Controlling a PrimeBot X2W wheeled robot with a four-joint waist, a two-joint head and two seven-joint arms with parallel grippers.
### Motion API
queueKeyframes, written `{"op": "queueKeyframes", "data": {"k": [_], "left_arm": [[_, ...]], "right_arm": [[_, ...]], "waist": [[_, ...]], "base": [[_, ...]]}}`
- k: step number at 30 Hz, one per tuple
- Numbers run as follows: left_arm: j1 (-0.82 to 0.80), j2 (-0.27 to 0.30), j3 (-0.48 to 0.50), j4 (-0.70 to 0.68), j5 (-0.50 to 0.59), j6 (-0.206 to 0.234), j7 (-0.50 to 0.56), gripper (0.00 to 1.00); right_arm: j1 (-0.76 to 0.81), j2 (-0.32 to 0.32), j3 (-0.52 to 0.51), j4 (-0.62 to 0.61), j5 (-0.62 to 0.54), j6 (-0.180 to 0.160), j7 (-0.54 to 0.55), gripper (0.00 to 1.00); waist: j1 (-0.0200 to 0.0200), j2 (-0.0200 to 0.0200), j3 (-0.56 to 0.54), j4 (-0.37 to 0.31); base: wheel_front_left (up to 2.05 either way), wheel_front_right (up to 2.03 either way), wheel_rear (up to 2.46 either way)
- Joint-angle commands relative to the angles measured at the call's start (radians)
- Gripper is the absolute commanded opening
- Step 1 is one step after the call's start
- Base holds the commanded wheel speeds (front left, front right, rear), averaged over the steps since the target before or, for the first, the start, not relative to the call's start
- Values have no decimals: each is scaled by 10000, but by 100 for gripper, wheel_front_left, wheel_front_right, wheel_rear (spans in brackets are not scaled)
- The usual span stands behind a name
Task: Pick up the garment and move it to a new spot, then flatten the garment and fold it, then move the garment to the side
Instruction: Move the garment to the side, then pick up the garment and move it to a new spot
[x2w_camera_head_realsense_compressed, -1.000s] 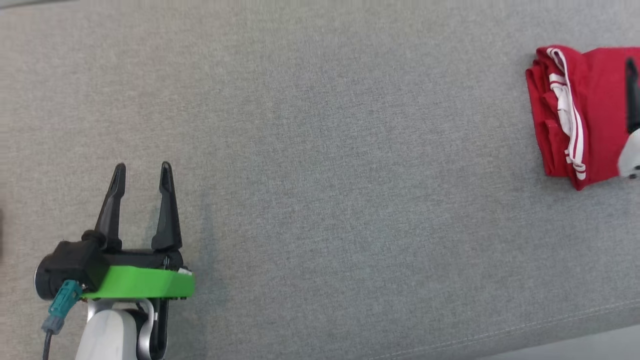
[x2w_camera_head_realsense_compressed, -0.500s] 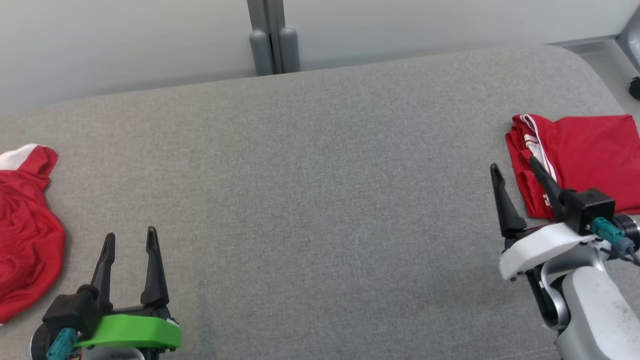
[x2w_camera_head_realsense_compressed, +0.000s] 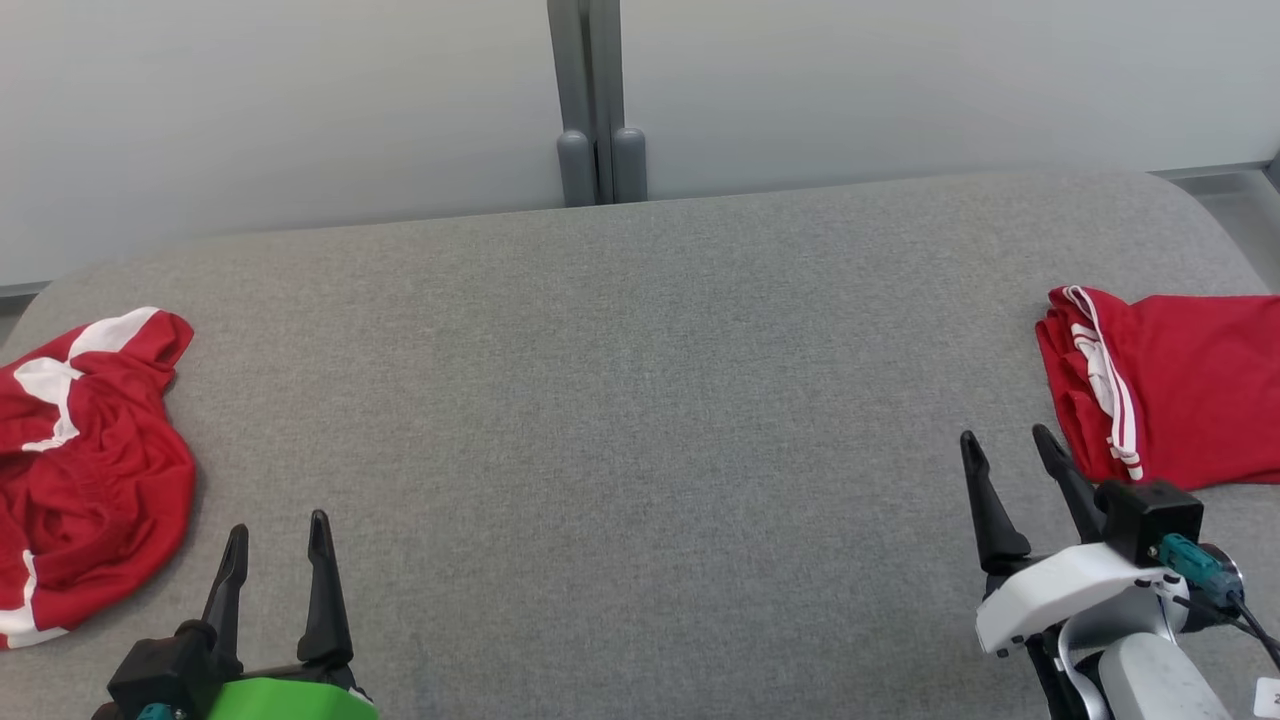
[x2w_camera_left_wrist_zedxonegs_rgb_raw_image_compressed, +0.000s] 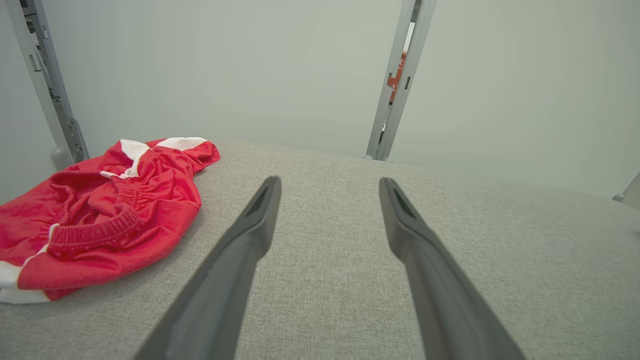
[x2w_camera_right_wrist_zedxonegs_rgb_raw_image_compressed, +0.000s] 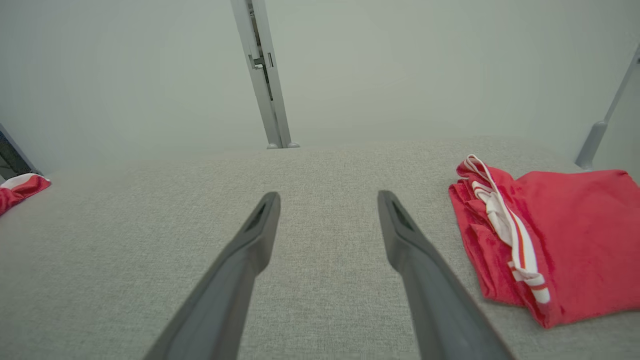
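1. Left gripper (x2w_camera_head_realsense_compressed: 278, 525): fingers spread wide over the bare grey padded surface (x2w_camera_head_realsense_compressed: 640, 400), low at the near left of the head view, clear of any cloth.
2. Right gripper (x2w_camera_head_realsense_compressed: 1003, 435): fingers likewise spread wide, at the near right; tips just beside the near-left corner of the folded garment (x2w_camera_head_realsense_compressed: 1180, 390), apart from it.
3. Crumpled garment (x2w_camera_head_realsense_compressed: 90, 470): red with white panels, heaped at the left end of the surface and cut by the left border of the head view. Elastic waistband uppermost in the left wrist view. Near the left gripper, on its left, not touching.
4. Folded garment: red with white stripes, flat at the right end, layered fold edges facing the centre.
5. Open room: broad bare stretch of surface between the two garments, from the grippers back to the rounded far edge.
6. Far boundary: pale wall panels directly behind that edge, grey post (x2w_camera_head_realsense_compressed: 598, 100) at the centre joint.
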Motion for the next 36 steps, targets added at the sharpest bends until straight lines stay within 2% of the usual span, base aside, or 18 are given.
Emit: {"op": "queueKeyframes", "data": {"k": [1, 24, 29, 36], "left_arm": [[145, 2, -18, -53, -119, 67, 1, 100], [-103, 2, -175, -26, -99, 122, 1, 100], [-120, 3, -183, -100, -219, 213, 1, 100], [-119, 6, -225, -72, -59, 246, 1, 100]], "right_arm": [[174, 74, -97, -53, -28, -14, -57, 100], [284, 296, 5, -300, 43, -14, 99, 100], [150, 232, 174, -313, 100, -14, 167, 100], [81, 191, 319, -333, 129, -14, 232, 100]], "waist": [[1, 0, -19, 13], [1, 0, 47, 28], [1, 0, 3, 486], [1, 0, -55, 1776]], "base": [[0, 0, 0], [0, 0, 0], [0, 0, 0], [0, 0, 0]]}}
